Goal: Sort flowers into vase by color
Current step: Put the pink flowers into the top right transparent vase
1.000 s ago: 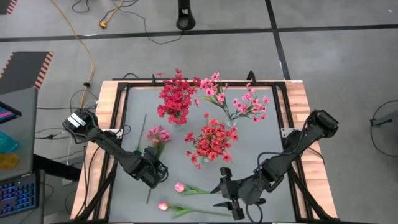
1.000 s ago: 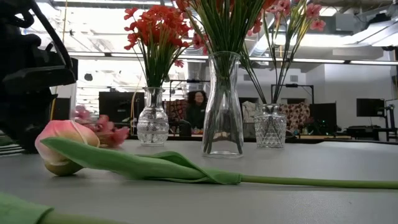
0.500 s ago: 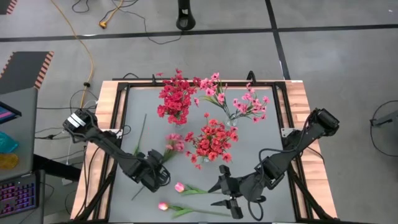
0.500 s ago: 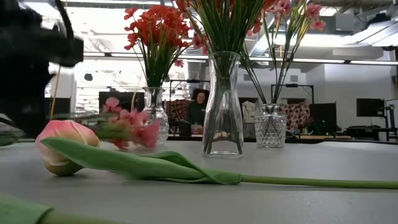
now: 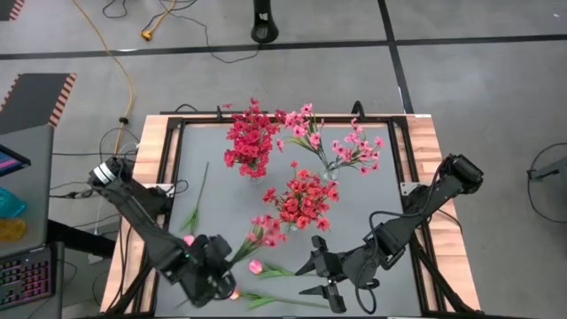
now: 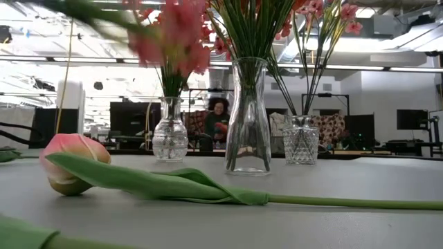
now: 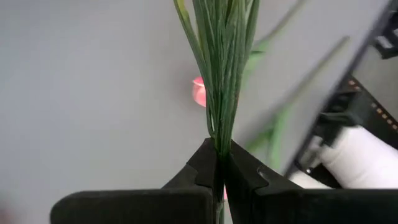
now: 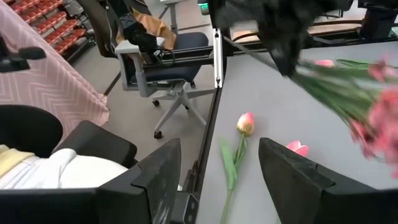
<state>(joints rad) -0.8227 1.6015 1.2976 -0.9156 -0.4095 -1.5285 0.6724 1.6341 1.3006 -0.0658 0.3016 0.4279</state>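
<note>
Low view is showing a pink tulip (image 6: 67,161) lying closest to us on the smooth grey table (image 6: 332,221). Its bud is round and soft-looking, and a long floppy green leaf is stretching out beside its thin stem. A second tulip (image 5: 234,293) is lying near the table's front edge in the high view.

Just past them, the left gripper (image 5: 215,276) is squeezing its two dark fingers tight on a bunch of thin green stems (image 7: 221,74). This is the pink spray (image 5: 263,232), with many small pink blossoms packed together at the top. It is hanging up off the table, blossoms pointing toward the vases.

The right gripper (image 5: 326,280) is waiting near the front of the table with its fingers wide apart and nothing in them.

So the step in hand is, I think, carrying this pink spray to a vase. Next, the arm is going to need to tip the stems downward and line them up over a narrow glass mouth, and that looks tricky because the stems are bendy.

Farther back, three clear glass vases are standing. The tall smooth vase (image 6: 248,117) is holding red flowers (image 5: 301,202). The bumpy round vase (image 6: 169,131) is holding crimson flowers (image 5: 250,138). The short patterned vase (image 6: 300,139) is holding light pink flowers (image 5: 341,142), the best colour match, I am guessing.
</note>
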